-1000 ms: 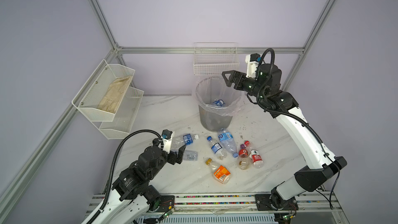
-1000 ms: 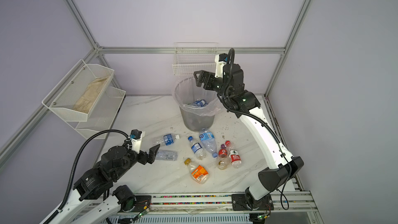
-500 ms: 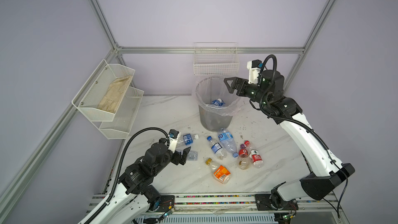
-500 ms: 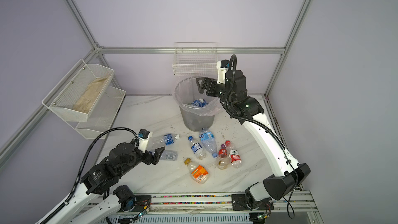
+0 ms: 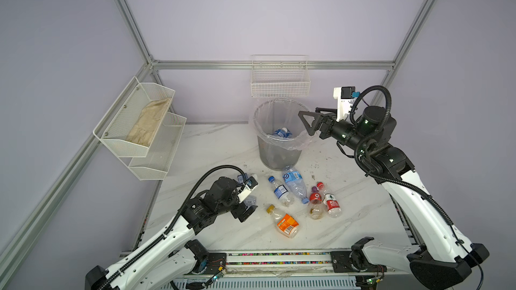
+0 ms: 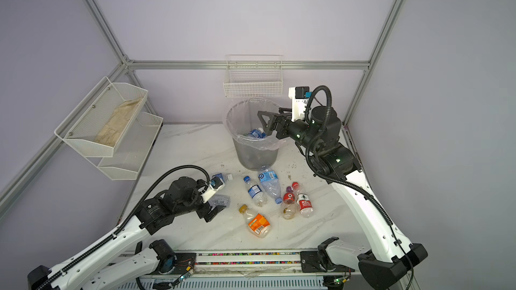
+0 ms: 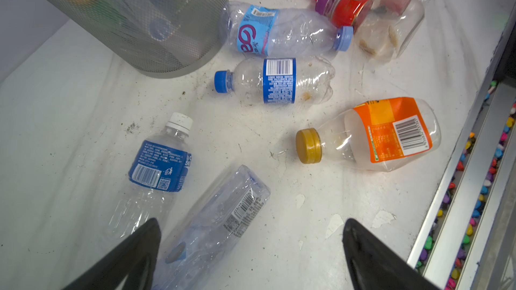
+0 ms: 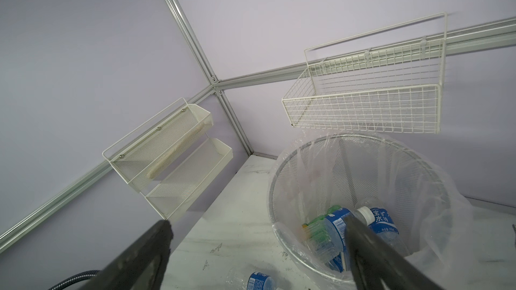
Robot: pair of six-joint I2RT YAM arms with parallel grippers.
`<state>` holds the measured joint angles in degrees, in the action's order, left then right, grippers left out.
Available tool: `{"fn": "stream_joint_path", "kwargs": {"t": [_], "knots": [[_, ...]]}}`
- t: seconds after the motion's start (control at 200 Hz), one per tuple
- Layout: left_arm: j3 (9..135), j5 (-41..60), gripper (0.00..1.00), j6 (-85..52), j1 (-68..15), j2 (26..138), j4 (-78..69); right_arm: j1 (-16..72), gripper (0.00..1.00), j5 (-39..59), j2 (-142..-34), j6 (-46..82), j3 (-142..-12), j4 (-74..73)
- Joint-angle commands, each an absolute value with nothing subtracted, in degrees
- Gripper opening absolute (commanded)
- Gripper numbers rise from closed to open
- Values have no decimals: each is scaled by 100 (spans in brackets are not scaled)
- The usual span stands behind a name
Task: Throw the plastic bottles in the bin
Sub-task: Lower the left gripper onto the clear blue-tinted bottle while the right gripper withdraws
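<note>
At the back of the bench [image 5: 217,146] the bin [image 5: 279,152] is stood. The right end effector [image 5: 305,123] is held wide and empty at its rim, and the left end effector [image 7: 251,225] is spread wide and empty, low over the bench. Some bottles [image 5: 282,133] are seen inside the bin; others are left lying before it.

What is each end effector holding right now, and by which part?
Nothing is held. The left end effector is open over a lying clear bottle; the right end effector is open and empty by the bin.
</note>
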<state>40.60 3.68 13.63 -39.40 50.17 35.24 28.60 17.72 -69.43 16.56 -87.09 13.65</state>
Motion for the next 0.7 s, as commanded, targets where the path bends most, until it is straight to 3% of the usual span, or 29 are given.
{"fn": "stream_joint_path", "kwargs": {"t": [0.0, 0.695], "knots": [[4124, 307, 100, 2045, -3937, 5376, 3649, 2858, 97, 2030, -6864, 1362, -8606, 1325], [4244, -233, 100, 2460, -3929, 6504, 3538, 2857, 98, 1921, -6417, 1248, -7913, 1390]]}}
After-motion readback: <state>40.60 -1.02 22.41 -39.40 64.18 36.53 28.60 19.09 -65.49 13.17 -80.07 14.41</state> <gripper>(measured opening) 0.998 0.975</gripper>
